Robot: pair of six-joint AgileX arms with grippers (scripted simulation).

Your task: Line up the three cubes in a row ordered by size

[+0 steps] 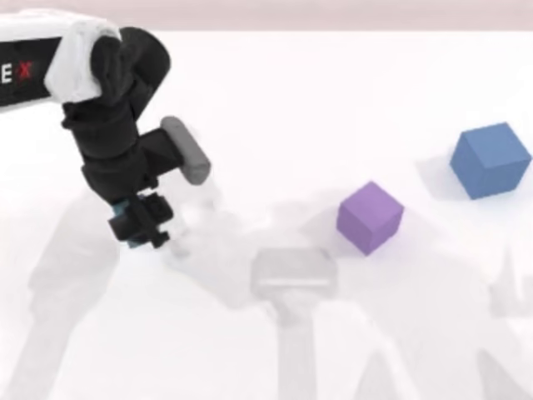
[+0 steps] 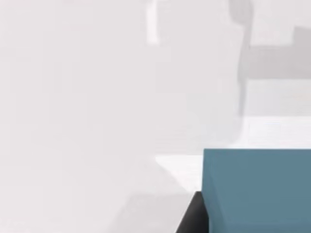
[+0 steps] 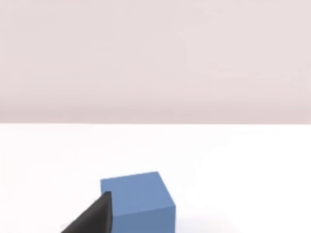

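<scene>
The blue cube [image 1: 490,160] sits at the table's [image 1: 333,92] right side and the purple cube [image 1: 370,217] near it, toward the middle, apart but roughly in a diagonal line, so those two look placed. The teal cube [image 2: 257,189] is left to set: the left gripper [image 1: 140,227], over the left side, appears clenched on it, though it is mostly hidden from above. The right gripper [image 3: 92,216] is off the top view; its claw's state I cannot tell. On the left arm only "E X" reads.
</scene>
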